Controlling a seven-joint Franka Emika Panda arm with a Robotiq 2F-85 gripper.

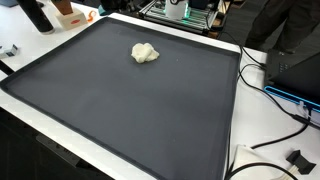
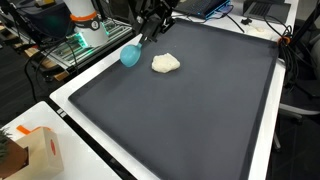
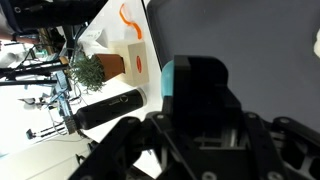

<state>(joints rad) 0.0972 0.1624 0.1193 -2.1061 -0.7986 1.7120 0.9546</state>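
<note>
My gripper (image 2: 152,28) hangs over the far edge of a dark grey mat (image 2: 200,110). It is shut on a black-handled tool whose teal head (image 2: 130,55) points down to the mat's edge. A crumpled cream lump (image 2: 165,63) lies on the mat just beside the teal head, apart from it, and also shows in an exterior view (image 1: 145,53). In the wrist view the black handle fills the space between the fingers (image 3: 200,112), with a strip of teal (image 3: 167,80) behind it. The gripper is out of frame in the exterior view that shows the mat (image 1: 130,110) from the opposite side.
A white box with orange marks (image 2: 40,150) and a small plant (image 2: 10,152) stand off the mat's corner; both show in the wrist view, the box (image 3: 125,50) and the plant (image 3: 88,72), beside a black cylinder (image 3: 110,108). Cables (image 1: 270,90) and equipment ring the table.
</note>
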